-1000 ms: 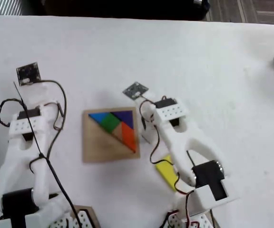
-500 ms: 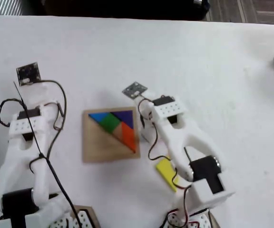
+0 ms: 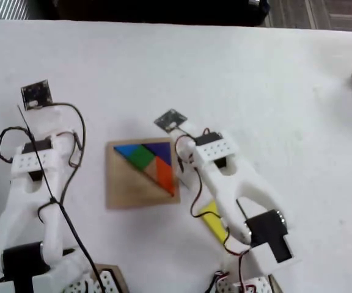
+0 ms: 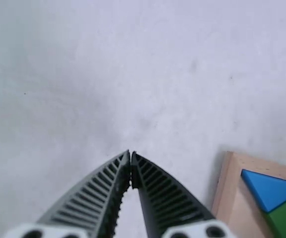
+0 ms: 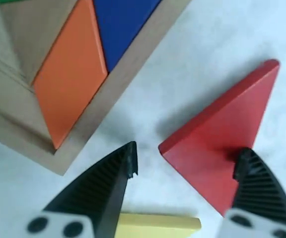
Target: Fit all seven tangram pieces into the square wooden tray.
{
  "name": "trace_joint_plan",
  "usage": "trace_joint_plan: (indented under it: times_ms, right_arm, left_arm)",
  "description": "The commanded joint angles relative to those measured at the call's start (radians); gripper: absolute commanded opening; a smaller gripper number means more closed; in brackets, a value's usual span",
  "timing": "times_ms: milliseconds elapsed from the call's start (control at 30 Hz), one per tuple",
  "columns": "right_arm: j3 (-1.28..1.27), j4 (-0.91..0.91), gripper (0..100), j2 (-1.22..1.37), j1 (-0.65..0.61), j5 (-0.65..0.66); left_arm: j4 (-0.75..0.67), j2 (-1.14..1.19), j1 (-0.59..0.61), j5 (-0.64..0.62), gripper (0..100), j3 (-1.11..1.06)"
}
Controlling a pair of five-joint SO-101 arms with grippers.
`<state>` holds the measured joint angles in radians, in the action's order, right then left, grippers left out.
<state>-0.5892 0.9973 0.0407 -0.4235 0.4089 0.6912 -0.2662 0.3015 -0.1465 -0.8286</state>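
Right gripper (image 5: 187,156) jaws standing apart, straddling red triangle (image 5: 222,144) lying just beside wooden tray (image 5: 108,106); left gripper (image 4: 130,158) jaws pressing together, hovering over table (image 4: 133,74)

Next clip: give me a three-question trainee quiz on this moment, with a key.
1. True or false: the red triangle lies outside the tray.
2. Which is open? A) left gripper B) right gripper
3. What colour is the other loose piece?
Key: 1 true; 2 B; 3 yellow.
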Motion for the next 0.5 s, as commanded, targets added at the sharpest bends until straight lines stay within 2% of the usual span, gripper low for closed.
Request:
trace_joint_plan:
  times_ms: [0,300,367,467]
  right_arm:
    - [0.091,0.039,30.0,0.045,0.025,-0.014]
    - [0.13,0.079,29.5,0.091,0.03,-0.014]
    - [0.132,0.079,26.0,0.091,0.031,-0.014]
    - [0.133,0.071,15.6,0.093,0.059,-0.058]
  left_arm:
    - [-0.02,-0.004,-0.013,0.014,3,0.021]
    - [-0.018,-0.004,-0.013,0.014,3,0.02]
    - [-0.018,-0.004,-0.013,0.014,3,0.02]
    - [-0.018,-0.004,-0.013,0.014,3,0.02]
